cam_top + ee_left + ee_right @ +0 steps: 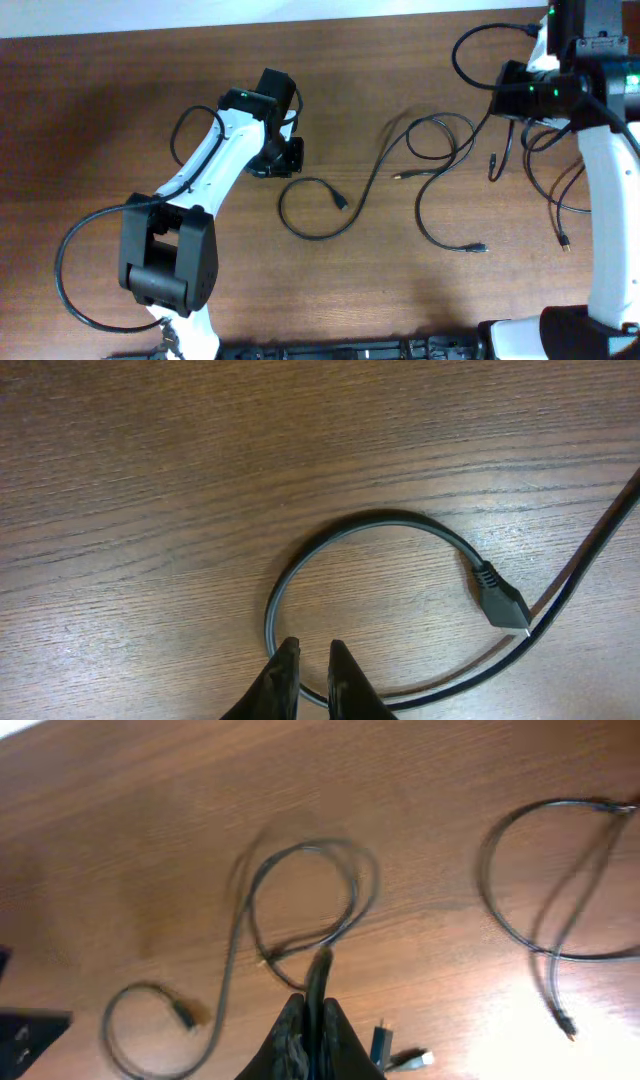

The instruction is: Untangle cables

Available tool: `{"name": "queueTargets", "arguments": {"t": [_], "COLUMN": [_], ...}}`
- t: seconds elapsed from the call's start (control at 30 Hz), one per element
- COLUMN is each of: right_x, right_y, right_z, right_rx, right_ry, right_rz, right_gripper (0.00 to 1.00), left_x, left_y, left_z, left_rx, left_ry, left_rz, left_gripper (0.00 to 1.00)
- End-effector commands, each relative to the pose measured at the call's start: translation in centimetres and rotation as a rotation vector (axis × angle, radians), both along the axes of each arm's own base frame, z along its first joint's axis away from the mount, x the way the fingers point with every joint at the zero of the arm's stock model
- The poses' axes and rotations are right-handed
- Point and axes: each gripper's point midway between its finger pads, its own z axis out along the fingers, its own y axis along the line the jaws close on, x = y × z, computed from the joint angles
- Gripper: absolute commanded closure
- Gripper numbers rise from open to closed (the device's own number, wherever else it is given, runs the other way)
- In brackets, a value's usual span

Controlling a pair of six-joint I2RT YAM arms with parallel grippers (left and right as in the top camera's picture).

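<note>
Just beside the left gripper [312,678], on the brown table [120,90], lies one round loop [380,516] of thin black cord, ending in one plug [503,603]. That gripper's two fingers stand narrowly apart over the loop's near edge, and I cannot tell whether they pinch it. Well away from the left gripper, the right gripper [311,1010] is closed on one strand. The cables [372,180] spread from the left gripper across to the right one and past it. They make up at least three cords, some crossing, with five plug ends showing from overhead.
</note>
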Motion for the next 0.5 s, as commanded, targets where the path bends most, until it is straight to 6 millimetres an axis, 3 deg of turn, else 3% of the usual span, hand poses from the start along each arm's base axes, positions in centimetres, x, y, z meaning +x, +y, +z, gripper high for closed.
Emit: {"name": "queueTargets", "arguments": {"t": [0.0, 0.07, 0.13, 0.2, 0.27, 0.33, 0.37, 0.43, 0.47], "right_x": [1.2, 1.1, -1.0, -4.5, -9.8, -12.2, -12.2, -11.0, -9.7], "right_y": [-5.0, -9.0, -11.8, -14.1, -15.8, -16.0, -15.9, -16.7, -17.4], "right_z": [2.5, 6.0, 11.0, 16.4, 21.2, 22.5, 22.2, 20.1, 18.0], "right_rx": [-0.120, -0.040, 0.032, 0.010, -0.068, -0.111, -0.109, -0.096, -0.082], "right_ry": [-0.128, -0.296, -0.485, -0.683, -0.860, -0.906, -0.889, -0.809, -0.730], "right_rz": [-0.195, -0.406, -0.515, -0.583, -0.679, -0.718, -0.716, -0.727, -0.736], "right_gripper": [0.96, 0.96, 0.96, 0.96, 0.96, 0.96, 0.96, 0.96, 0.96], "left_x": [0.1, 0.0, 0.0, -0.1, 0.0, 0.0, -0.1, -0.2, -0.2], "left_y": [0.0, 0.0, 0.0, 0.0, 0.0, 0.0, 0.0, 0.0, 0.1], "left_z": [-0.2, -0.2, -0.2, -0.2, -0.2, -0.2, -0.2, -0.2, -0.2], "left_rx": [0.010, 0.011, 0.012, 0.012, 0.011, 0.011, 0.012, 0.013, 0.014], "left_ry": [0.002, 0.005, 0.007, 0.007, 0.007, 0.007, 0.007, 0.011, 0.012], "left_rz": [-0.013, -0.013, -0.013, -0.013, -0.013, -0.013, -0.013, -0.013, -0.013], "left_gripper": [0.89, 0.89, 0.89, 0.89, 0.89, 0.89, 0.89, 0.89, 0.89]}}
